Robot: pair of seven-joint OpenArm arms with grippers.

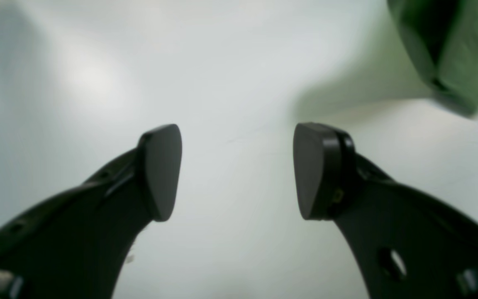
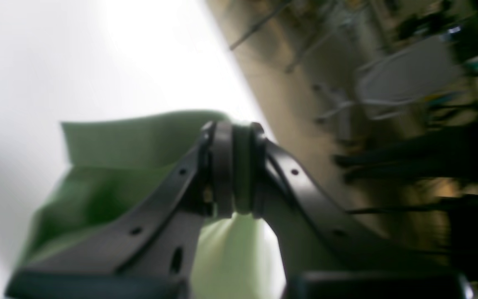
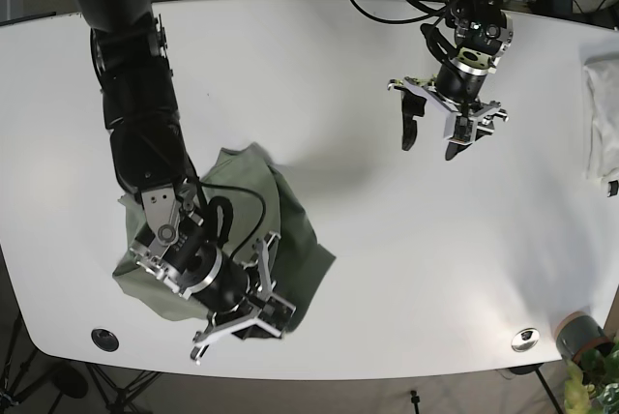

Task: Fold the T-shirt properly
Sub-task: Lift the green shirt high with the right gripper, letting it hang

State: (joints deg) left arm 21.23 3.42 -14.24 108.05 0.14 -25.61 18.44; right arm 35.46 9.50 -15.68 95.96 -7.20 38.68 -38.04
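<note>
The green T-shirt lies bunched up on the white table at the front left. My right gripper is at its front edge, and in the right wrist view its fingers are pressed together on a fold of the T-shirt, lifting it. Far back on the right, my left gripper hangs above bare table. Its pads stand wide apart around nothing, midpoint of the left gripper. A corner of the T-shirt shows at that view's top right.
A folded white cloth lies at the table's right edge. A small grey cup and a metal disc sit at the front right corner, and a black disc at the front left. Cables trail over the back edge.
</note>
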